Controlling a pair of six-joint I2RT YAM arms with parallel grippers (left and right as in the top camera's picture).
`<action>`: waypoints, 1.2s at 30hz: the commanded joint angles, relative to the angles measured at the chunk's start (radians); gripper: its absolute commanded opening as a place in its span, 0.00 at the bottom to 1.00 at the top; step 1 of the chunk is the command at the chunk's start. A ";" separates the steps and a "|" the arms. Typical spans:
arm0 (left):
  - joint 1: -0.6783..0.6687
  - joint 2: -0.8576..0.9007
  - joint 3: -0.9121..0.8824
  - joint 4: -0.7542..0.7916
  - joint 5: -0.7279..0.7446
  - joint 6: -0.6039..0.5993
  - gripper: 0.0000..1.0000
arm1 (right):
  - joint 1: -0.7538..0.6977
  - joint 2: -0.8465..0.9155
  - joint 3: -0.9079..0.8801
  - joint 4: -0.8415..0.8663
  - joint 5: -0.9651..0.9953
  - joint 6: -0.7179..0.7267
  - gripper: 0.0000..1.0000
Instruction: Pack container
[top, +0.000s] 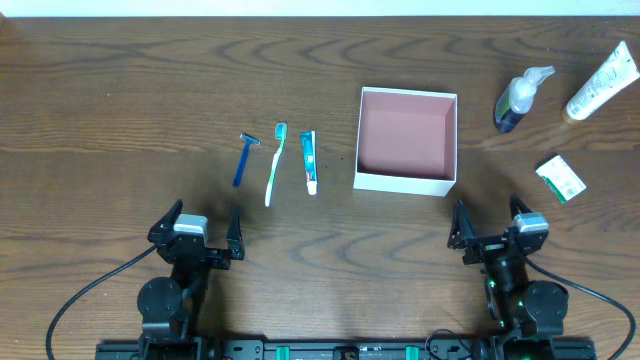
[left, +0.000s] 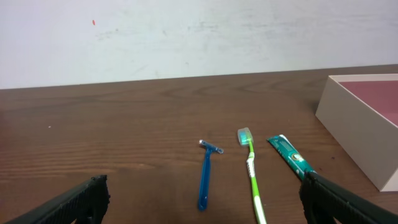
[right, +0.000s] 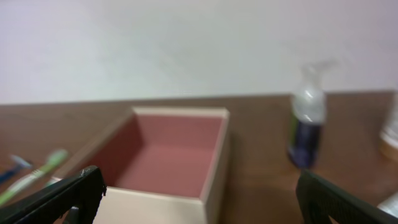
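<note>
Container (top: 400, 183) sq., shallow, open-topped; white outer walls, dusty pink inside, much bigger than the toiletries. Sits R of table (top: 120, 90) centre, at 11 o'clock from R gripper (top: 490, 222). Razor (top: 243, 163), toothbrush (top: 274, 165), paste (top: 309, 160) lie side by side at its 9 o'clock; bottle (top: 515, 100) at its 2 o'clock, apart. L gripper (top: 203, 222) and R gripper both w/ fingers spread wide, holding nothing, at table's 6 o'clock edge.

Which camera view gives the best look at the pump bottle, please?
The overhead view: the pump bottle is sharp and whole there, to the right of the container. The right wrist view shows it closer but blurred. The left wrist view does not show it at all.
</note>
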 joint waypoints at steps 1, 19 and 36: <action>0.006 -0.006 -0.028 -0.014 0.007 -0.001 0.98 | -0.007 -0.010 0.002 0.089 -0.117 0.025 0.99; 0.006 -0.006 -0.028 -0.014 0.007 -0.001 0.98 | -0.057 0.851 1.101 -0.430 0.250 -0.311 0.99; 0.006 -0.006 -0.028 -0.014 0.007 -0.001 0.98 | -0.163 1.791 2.139 -1.152 0.051 -0.136 0.99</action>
